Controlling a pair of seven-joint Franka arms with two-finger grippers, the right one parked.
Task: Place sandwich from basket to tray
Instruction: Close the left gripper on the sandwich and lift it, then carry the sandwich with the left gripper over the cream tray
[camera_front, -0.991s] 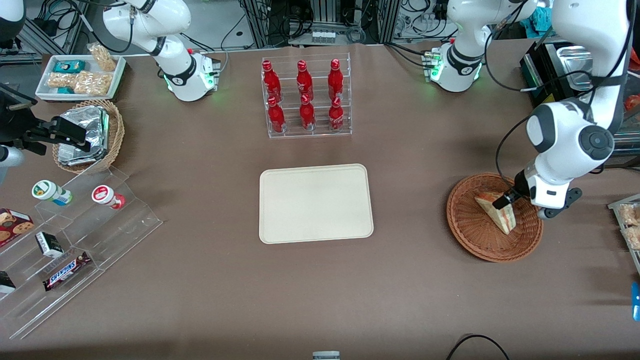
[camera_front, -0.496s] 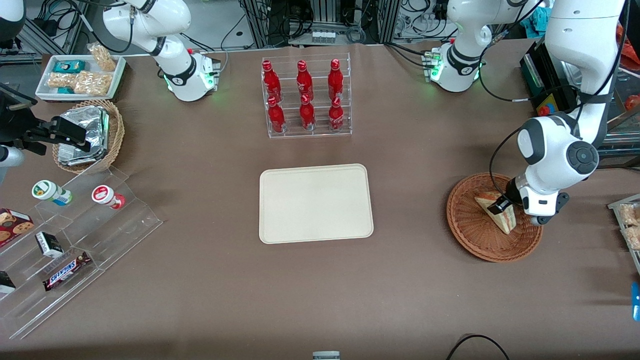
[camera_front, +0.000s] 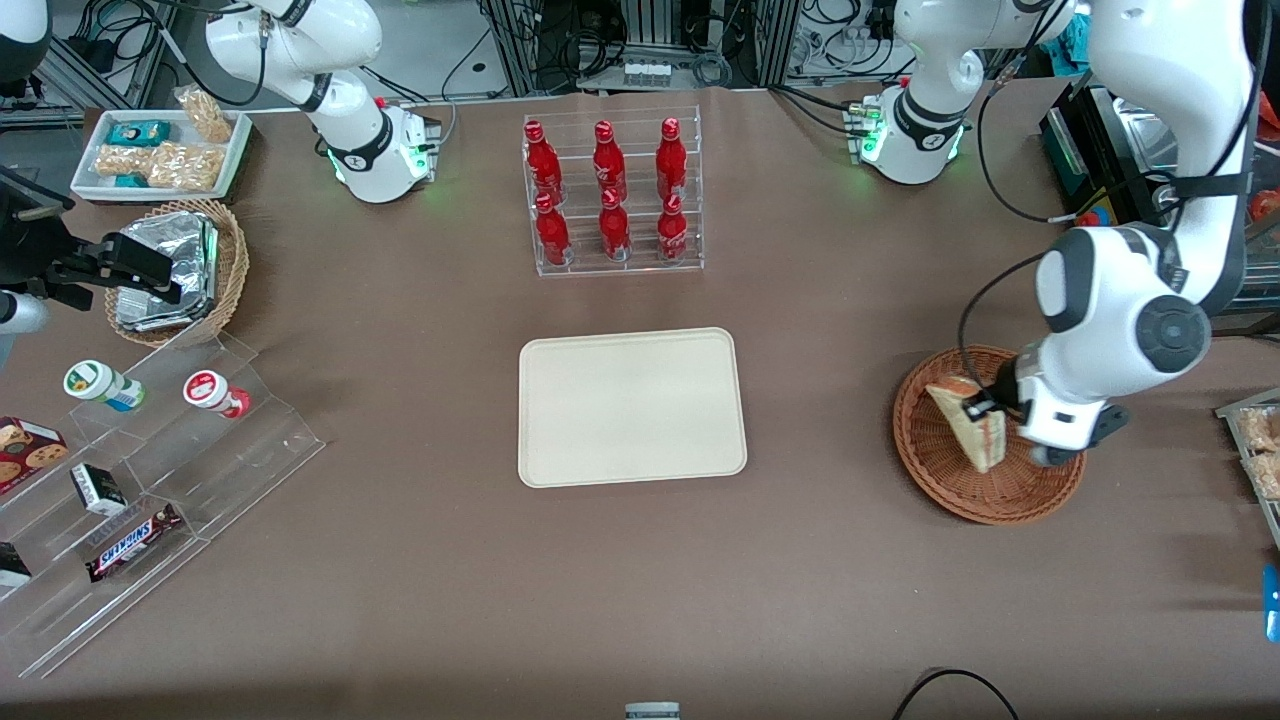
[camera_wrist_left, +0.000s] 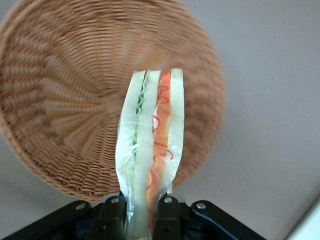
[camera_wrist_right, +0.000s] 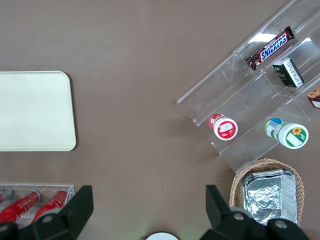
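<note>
Tool (camera_wrist_left: 140, 212) gripping sandwich (camera_wrist_left: 150, 150), seemingly above basket (camera_wrist_left: 65, 100)

Brown-covered desk (camera_front: 400, 560) under even light. Past its farthest edge, metal racks (camera_front: 650, 40) with tangled black cables (camera_front: 560, 45), grey floor.

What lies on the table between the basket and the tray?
Nothing: in the front view only bare brown tabletop separates the basket from the tray. The pincer holds the sandwich above the basket.
</note>
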